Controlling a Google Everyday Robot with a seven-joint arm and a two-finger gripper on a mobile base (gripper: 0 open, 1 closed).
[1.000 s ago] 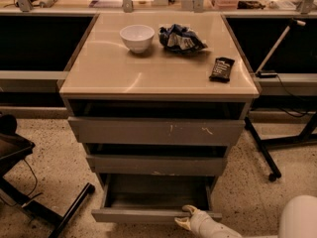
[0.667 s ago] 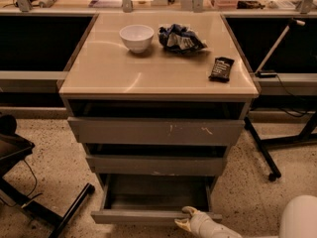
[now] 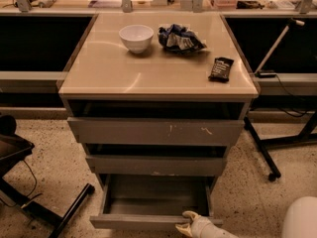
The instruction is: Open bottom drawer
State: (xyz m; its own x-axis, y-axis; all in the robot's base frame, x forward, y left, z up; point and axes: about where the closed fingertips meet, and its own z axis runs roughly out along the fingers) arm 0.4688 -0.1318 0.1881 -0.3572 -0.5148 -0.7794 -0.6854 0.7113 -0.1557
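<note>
The bottom drawer [image 3: 148, 221] of the grey cabinet stands pulled out, its shallow grey box [image 3: 156, 195] open to view and empty. Its plain front runs along the lower edge of the camera view. My gripper [image 3: 185, 223] is at the right part of that front's top edge, its pale fingers touching it, with the white arm leading off to the lower right. Above it are the mid-sized front [image 3: 156, 165] and the widest front [image 3: 156, 131] with white scratches, both shut.
On the cabinet top [image 3: 99, 73] stand a white bowl [image 3: 136, 37], a crumpled blue bag [image 3: 179, 38] and a dark packet [image 3: 221, 69]. A black chair base [image 3: 29, 202] lies on the floor at the left. A black stand with a wheel [image 3: 270, 167] is at the right.
The gripper has stayed at the drawer front's right part. The drawer has come out a little further.
</note>
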